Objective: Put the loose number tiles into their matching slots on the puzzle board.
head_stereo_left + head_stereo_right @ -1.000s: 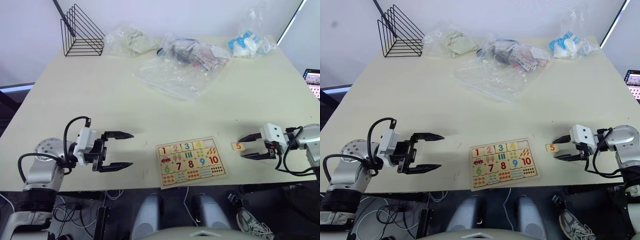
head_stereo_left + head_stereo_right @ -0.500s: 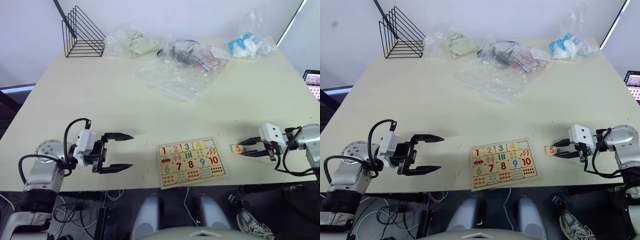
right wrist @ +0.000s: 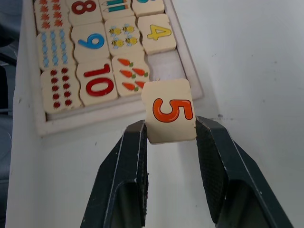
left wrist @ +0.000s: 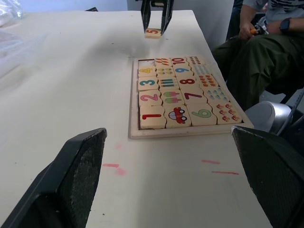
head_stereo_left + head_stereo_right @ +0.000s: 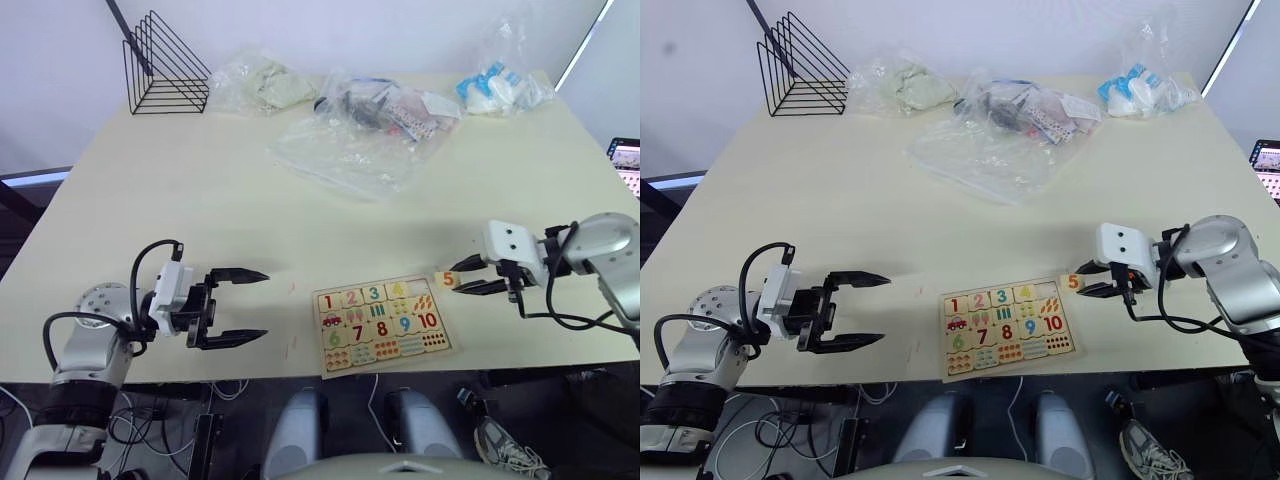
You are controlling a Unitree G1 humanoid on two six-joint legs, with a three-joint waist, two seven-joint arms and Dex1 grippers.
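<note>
Right tool [image 3: 171, 130] is clamping the loose 5 tile [image 3: 170, 110] between its black fingers, holding it at the puzzle board's [image 5: 385, 320] 2 o'clock corner, just outside the raised rim and beside the one empty slot [image 3: 164, 64]. Going by size, the pale desk [image 5: 200, 190] is carrying clear plastic bags [image 5: 350, 140] and a black wire rack [image 5: 165, 65] along its 12 o'clock edge, well apart from the board, which is lying near the 6 o'clock edge with tiles 1 to 4 seated in its top row. Left tool [image 5: 240, 305] is hovering released, fingers spread wide, at the board's 9 o'clock
</note>
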